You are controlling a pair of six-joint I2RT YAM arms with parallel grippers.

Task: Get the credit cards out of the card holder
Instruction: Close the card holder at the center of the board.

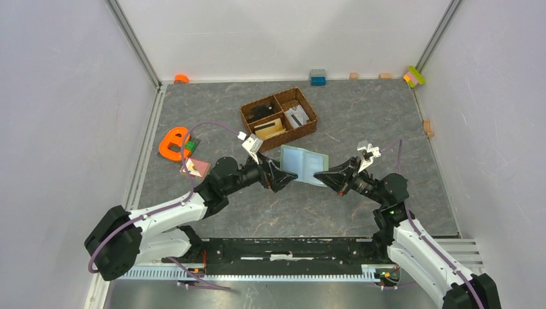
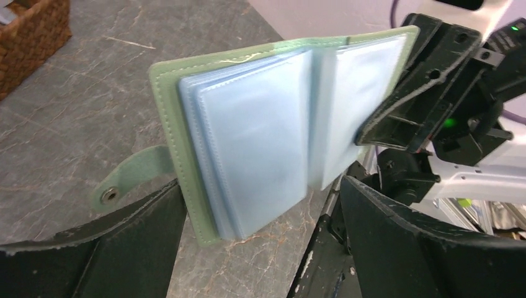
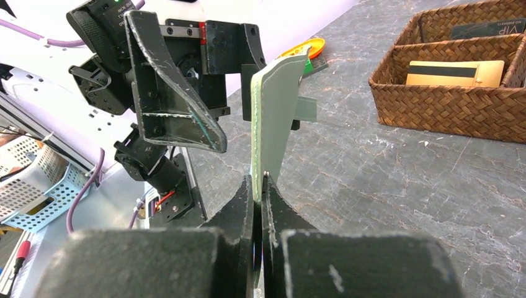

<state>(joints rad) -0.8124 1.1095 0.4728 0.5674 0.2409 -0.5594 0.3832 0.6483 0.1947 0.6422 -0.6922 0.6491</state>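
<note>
The card holder (image 1: 304, 165) is open and held up between the two arms, sage-green outside with pale blue sleeves (image 2: 260, 143) inside. I see no card in the sleeves that show. My right gripper (image 1: 324, 175) is shut on the right cover's edge (image 3: 273, 124). My left gripper (image 1: 290, 175) is open, and its jaws stand wide on either side of the holder's lower edge in the left wrist view (image 2: 262, 205). A tan credit card (image 1: 270, 127) lies in the basket and also shows in the right wrist view (image 3: 456, 73). A pinkish card (image 1: 195, 168) lies on the table at the left.
A brown wicker divided basket (image 1: 309, 106) stands behind the holder, with a dark card (image 3: 490, 28) in a far compartment. An orange letter-e shape (image 1: 172, 143) and a green block (image 1: 191, 146) lie at the left. Small blocks (image 1: 317, 77) line the back wall.
</note>
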